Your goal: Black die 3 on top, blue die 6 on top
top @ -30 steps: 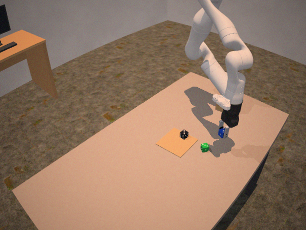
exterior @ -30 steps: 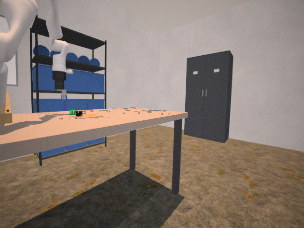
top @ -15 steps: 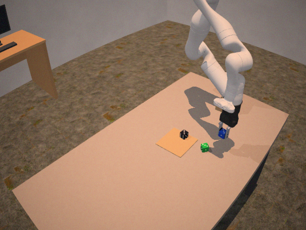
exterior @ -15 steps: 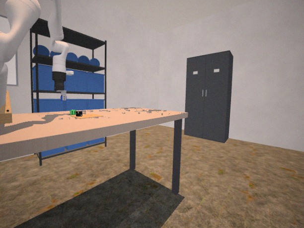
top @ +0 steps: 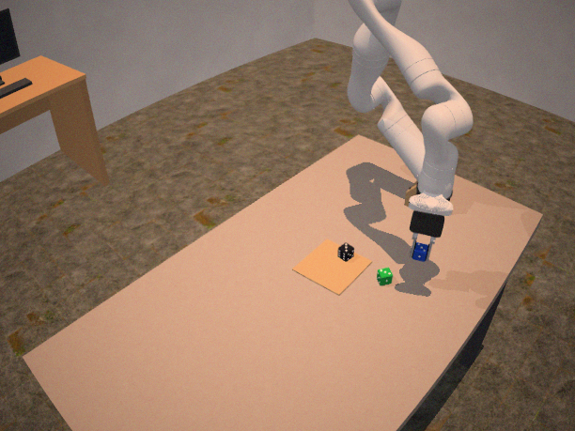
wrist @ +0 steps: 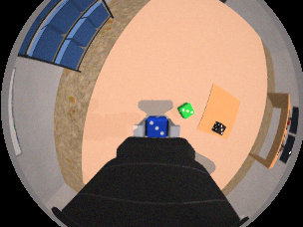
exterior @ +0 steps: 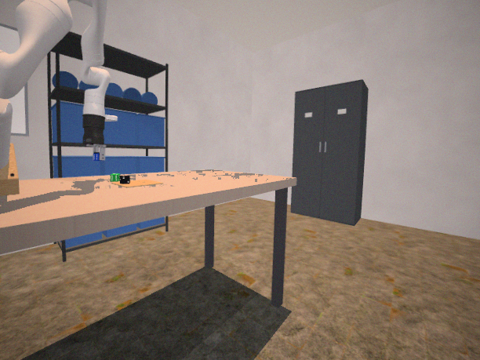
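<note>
My gripper (top: 422, 253) (exterior: 97, 156) (wrist: 156, 124) is shut on the blue die (top: 421, 252) (exterior: 96, 156) (wrist: 156, 126) and holds it in the air above the table, to the right of the mat. The black die (top: 346, 252) (exterior: 125, 179) (wrist: 218, 128) lies flat on the orange mat (top: 326, 272) (exterior: 146, 182) (wrist: 223, 104) near its far corner. The green die (top: 384, 276) (exterior: 114, 177) (wrist: 186, 111) lies on the table just off the mat's right edge, between the mat and my gripper.
The table (top: 192, 345) (exterior: 160, 199) stretches wide to the left and front. A wooden block (exterior: 9, 172) stands by the arm's base. A blue shelf rack (exterior: 120, 96) and a dark cabinet (exterior: 328, 147) stand beyond the table; a desk (top: 42, 90) stands far left.
</note>
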`<state>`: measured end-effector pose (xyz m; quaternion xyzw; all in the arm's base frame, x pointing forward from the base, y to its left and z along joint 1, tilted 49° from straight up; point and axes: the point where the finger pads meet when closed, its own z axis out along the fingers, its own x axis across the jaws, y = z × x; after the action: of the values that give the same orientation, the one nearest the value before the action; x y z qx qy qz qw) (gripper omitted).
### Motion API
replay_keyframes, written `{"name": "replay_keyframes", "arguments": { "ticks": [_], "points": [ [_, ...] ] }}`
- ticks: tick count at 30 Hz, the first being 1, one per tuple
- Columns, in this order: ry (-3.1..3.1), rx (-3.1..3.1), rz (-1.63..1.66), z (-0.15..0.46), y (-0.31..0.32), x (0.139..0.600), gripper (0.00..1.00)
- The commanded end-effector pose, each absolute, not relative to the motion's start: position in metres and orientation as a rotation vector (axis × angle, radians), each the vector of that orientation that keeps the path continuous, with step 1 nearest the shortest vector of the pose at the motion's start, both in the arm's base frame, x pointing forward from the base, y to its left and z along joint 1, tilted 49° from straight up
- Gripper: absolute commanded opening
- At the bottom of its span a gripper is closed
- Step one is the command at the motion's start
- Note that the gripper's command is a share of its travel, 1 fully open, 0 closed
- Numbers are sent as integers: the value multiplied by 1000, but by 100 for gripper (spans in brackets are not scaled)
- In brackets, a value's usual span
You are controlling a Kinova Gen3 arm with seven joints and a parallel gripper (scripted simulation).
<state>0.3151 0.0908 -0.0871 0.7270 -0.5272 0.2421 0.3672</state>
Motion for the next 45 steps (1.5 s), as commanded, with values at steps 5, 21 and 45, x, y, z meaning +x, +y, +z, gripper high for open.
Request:
{"name": "replay_keyframes", "arguments": {
  "ticks": [5,21,45],
  "points": [
    [-1100,1983,470,-90,87,313,57],
    [-417,2185,125,-94,86,309,57],
    [506,2213,-267,-88,86,316,57]
  ]
}}
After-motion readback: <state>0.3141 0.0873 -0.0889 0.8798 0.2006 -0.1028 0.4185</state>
